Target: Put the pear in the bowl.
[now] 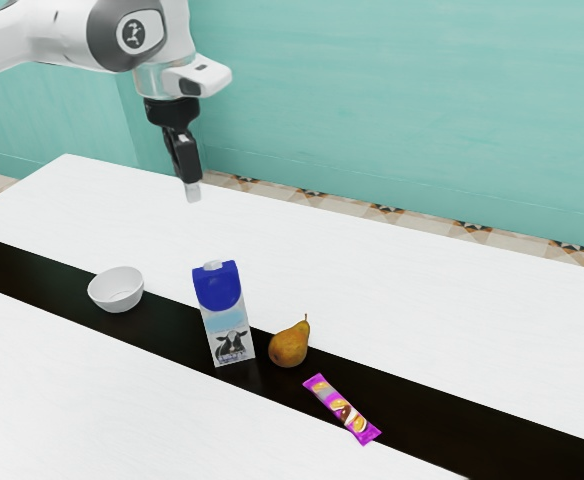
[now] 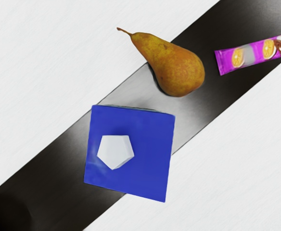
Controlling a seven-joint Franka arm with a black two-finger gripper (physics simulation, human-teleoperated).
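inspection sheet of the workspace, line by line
Surface: white table with a dark band across it
Pear: on its side, outside the bowl
Bowl: upright, no contents seen
Clutter: milk carton standing between bowl and pear; purple wrapped bar lying flat near the pear
Gripper: raised above the table, nothing seen held
Cables: nothing seen
Surroundings: teal wall, patterned floor

Brown pear (image 1: 288,348) outside white bowl (image 1: 117,292).
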